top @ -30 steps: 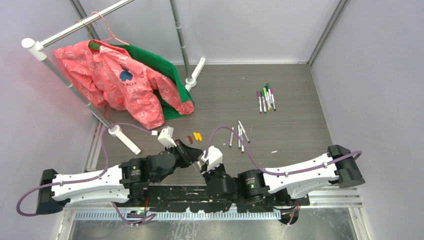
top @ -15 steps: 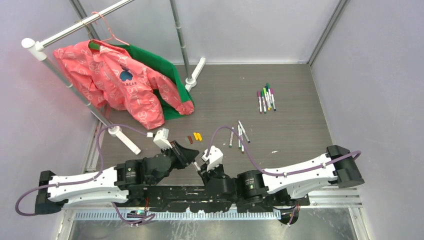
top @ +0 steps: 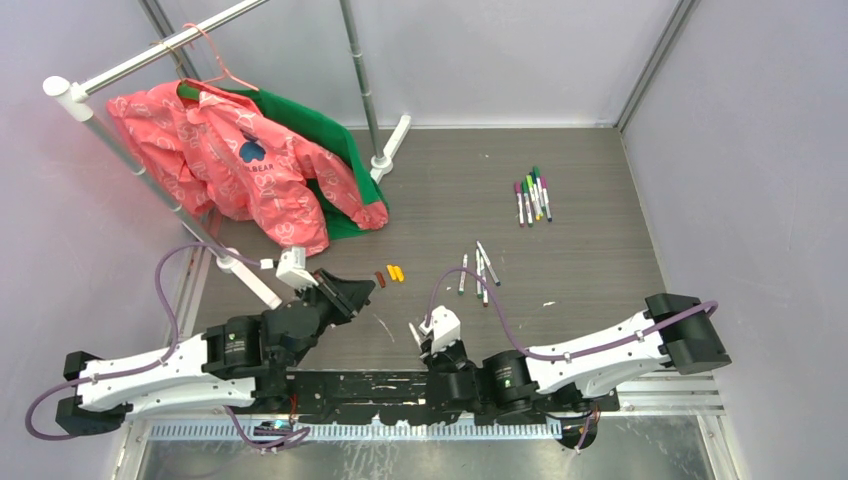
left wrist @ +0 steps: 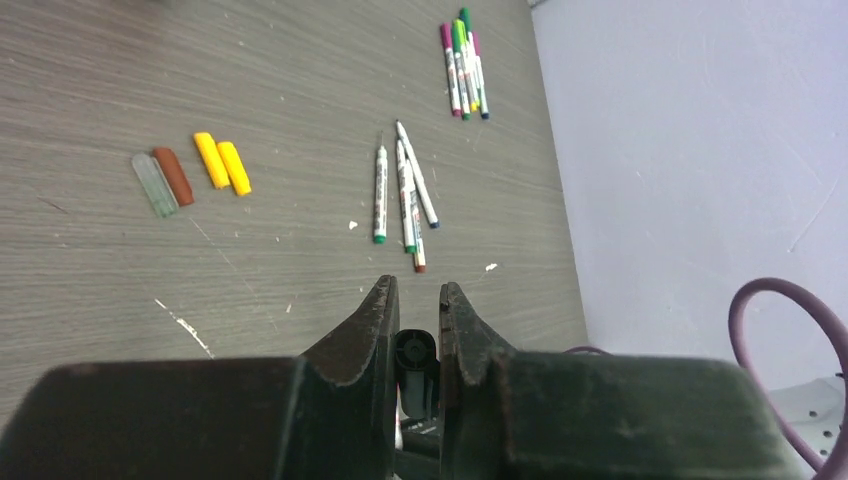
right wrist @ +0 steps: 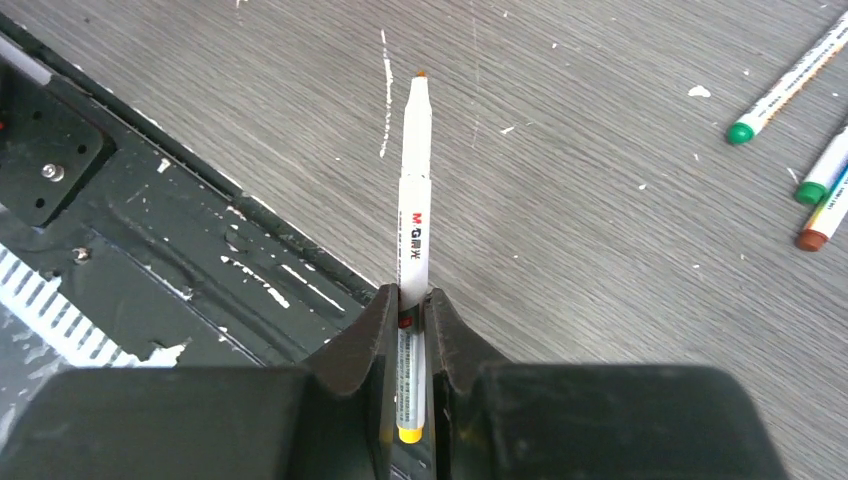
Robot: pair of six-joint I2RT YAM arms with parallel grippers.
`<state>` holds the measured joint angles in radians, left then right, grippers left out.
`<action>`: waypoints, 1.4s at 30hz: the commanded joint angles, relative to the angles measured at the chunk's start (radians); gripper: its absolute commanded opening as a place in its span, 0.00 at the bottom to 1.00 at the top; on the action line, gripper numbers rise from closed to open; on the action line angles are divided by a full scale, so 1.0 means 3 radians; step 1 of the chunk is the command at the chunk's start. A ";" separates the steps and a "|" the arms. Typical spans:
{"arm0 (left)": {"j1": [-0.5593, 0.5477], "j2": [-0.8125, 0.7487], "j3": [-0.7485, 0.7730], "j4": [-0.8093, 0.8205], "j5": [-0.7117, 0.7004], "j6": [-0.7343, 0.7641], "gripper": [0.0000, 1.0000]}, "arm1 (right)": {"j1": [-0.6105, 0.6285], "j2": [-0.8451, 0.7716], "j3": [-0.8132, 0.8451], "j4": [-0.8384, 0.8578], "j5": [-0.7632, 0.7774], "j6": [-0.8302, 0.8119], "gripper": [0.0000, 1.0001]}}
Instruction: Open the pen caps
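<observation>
Four loose pen caps point(left wrist: 234, 168) lie side by side on the table point(left wrist: 300, 80), ahead of the left gripper point(left wrist: 415, 300). Their long axes are near parallel, slanting up-left in the left wrist view. Left jaws are nearly closed; a dark hollow bit sits deep between them, not identifiable. Right gripper point(right wrist: 405, 300) clamps a white pen barrel point(right wrist: 415, 190), bare tip pointing away from it, tail end half hidden between the fingers.

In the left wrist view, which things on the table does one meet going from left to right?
clear cap → brown cap → yellow cap → second yellow cap → near group of pens → far group of capped pens
</observation>
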<state>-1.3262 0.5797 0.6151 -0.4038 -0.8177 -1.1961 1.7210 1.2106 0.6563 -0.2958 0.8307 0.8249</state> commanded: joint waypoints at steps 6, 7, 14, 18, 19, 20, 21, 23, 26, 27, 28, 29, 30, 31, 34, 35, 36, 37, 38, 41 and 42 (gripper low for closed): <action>0.0001 0.0267 0.0209 -0.0448 -0.0497 0.0047 0.00 | 0.0057 -0.0443 0.0236 -0.0743 0.0841 0.0398 0.01; 0.0006 0.0341 0.0225 -0.0516 -0.0541 0.0023 0.00 | 0.0047 -0.0507 0.0289 -0.0899 0.0964 0.0471 0.01; 0.0383 0.1117 0.0424 -0.0807 -0.0388 -0.0083 0.00 | -0.0621 -0.0977 0.0316 -0.1155 0.0919 0.0349 0.01; 0.0870 0.1528 0.0402 -0.0403 0.0163 0.0173 0.00 | -0.1131 -0.1020 0.0243 -0.0950 0.0543 0.0016 0.01; 0.0950 0.1592 0.0376 -0.0291 0.0255 0.0235 0.00 | -0.1244 -0.0993 0.0261 -0.0932 0.0477 -0.0045 0.01; 0.1034 0.1655 0.0358 -0.0178 0.0350 0.0292 0.00 | -0.1320 -0.0953 0.0277 -0.0912 0.0429 -0.0108 0.01; 0.1161 0.1713 0.0346 -0.0095 0.0473 0.0342 0.00 | -0.1399 -0.0916 0.0297 -0.0896 0.0379 -0.0170 0.01; 0.1378 0.1847 0.0352 0.0027 0.0718 0.0437 0.00 | -0.1554 -0.0847 0.0326 -0.0850 0.0258 -0.0285 0.01; 0.1617 0.2054 0.0365 0.0183 0.1012 0.0578 0.00 | -0.1841 -0.0766 0.0329 -0.0778 0.0031 -0.0431 0.01; 0.1689 0.2120 0.0376 0.0223 0.1099 0.0609 0.00 | -0.1936 -0.0752 0.0321 -0.0760 -0.0054 -0.0475 0.01; 0.1749 0.2185 0.0383 0.0249 0.1191 0.0629 0.00 | -0.2026 -0.0736 0.0307 -0.0726 -0.0167 -0.0521 0.01; 0.1806 0.2247 0.0388 0.0281 0.1250 0.0643 0.00 | -0.2124 -0.0727 0.0293 -0.0695 -0.0256 -0.0562 0.01; 0.1856 0.2315 0.0389 0.0305 0.1294 0.0647 0.00 | -0.2229 -0.0709 0.0277 -0.0667 -0.0368 -0.0604 0.01; 0.1905 0.2372 0.0389 0.0328 0.1344 0.0648 0.00 | -0.2327 -0.0680 0.0266 -0.0639 -0.0466 -0.0648 0.01; 0.2041 0.2543 0.0371 0.0433 0.1510 0.0646 0.00 | -0.2577 -0.0558 0.0244 -0.0561 -0.0701 -0.0771 0.01; 0.2078 0.2599 0.0366 0.0469 0.1550 0.0641 0.00 | -0.2652 -0.0505 0.0243 -0.0534 -0.0779 -0.0802 0.01; 0.2109 0.2641 0.0359 0.0475 0.1585 0.0630 0.00 | -0.2737 -0.0444 0.0239 -0.0501 -0.0854 -0.0832 0.01; 0.2142 0.2678 0.0351 0.0482 0.1620 0.0615 0.00 | -0.2796 -0.0388 0.0237 -0.0475 -0.0920 -0.0851 0.01; 0.2174 0.2703 0.0335 0.0495 0.1652 0.0597 0.00 | -0.2842 -0.0329 0.0234 -0.0456 -0.0969 -0.0871 0.01; 0.2267 0.2741 0.0272 0.0545 0.1732 0.0570 0.00 | -0.2953 -0.0181 0.0203 -0.0380 -0.1065 -0.0902 0.01; 0.2290 0.2749 0.0247 0.0566 0.1755 0.0566 0.00 | -0.2998 -0.0148 0.0191 -0.0353 -0.1113 -0.0910 0.01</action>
<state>-0.6689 1.4010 0.7067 -0.3012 -0.3416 -1.0206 0.8597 1.1355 0.7277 -0.4702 0.5777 0.5930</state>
